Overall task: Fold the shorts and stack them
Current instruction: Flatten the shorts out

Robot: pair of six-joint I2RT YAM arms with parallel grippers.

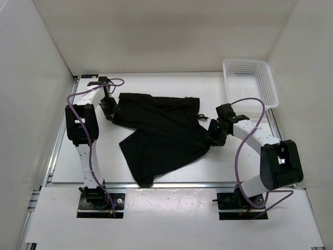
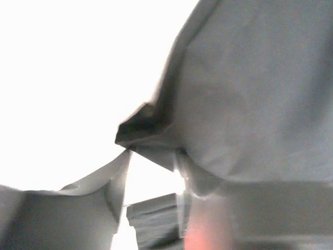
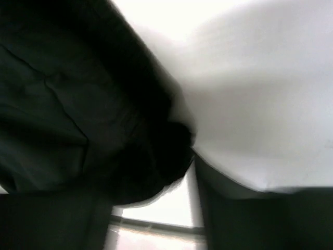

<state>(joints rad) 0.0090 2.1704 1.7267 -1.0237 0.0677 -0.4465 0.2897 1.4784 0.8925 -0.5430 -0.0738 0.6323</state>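
Note:
The black shorts lie spread and rumpled across the middle of the white table, one leg reaching toward the near edge. My left gripper is at the shorts' far left edge. In the left wrist view the cloth fills the right side, and a folded edge sits at the tips of the left gripper. My right gripper is at the shorts' right edge. In the right wrist view the dark cloth covers the left side and bunches at the tips of the right gripper.
A white mesh basket stands at the back right corner of the table. White walls close in the left, back and right sides. A metal rail runs along the table's left edge.

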